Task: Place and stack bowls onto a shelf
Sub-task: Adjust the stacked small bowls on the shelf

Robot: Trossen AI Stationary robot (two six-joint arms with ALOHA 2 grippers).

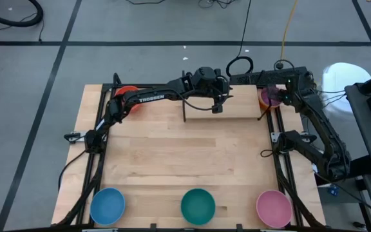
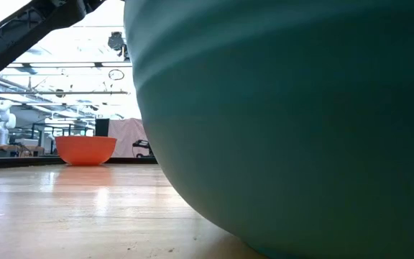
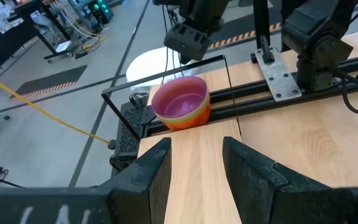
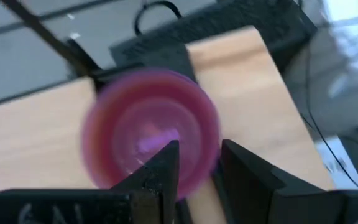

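Right gripper [image 4: 194, 163], fingers parted and holding nothing, hangs directly over the purple bowl [image 4: 154, 134]; both fingers are above the rim, neither reaching inside it. That purple bowl is nested in an orange bowl [image 3: 188, 119] at the shelf [image 3: 197, 174] end. Left gripper [image 3: 196, 163], likewise released and empty, sits above the shelf board; the nested pair lies straight ahead of it along the board's long axis, well apart. The right arm is judged nearer. Farther off are a red-orange bowl [image 1: 126, 92] and, along the opposite table edge, the blue bowl [image 1: 107, 205], teal bowl [image 1: 198, 205] and pink bowl [image 1: 274, 207]. Legible writing: "TROSSEN" on the left arm [image 1: 152, 98].
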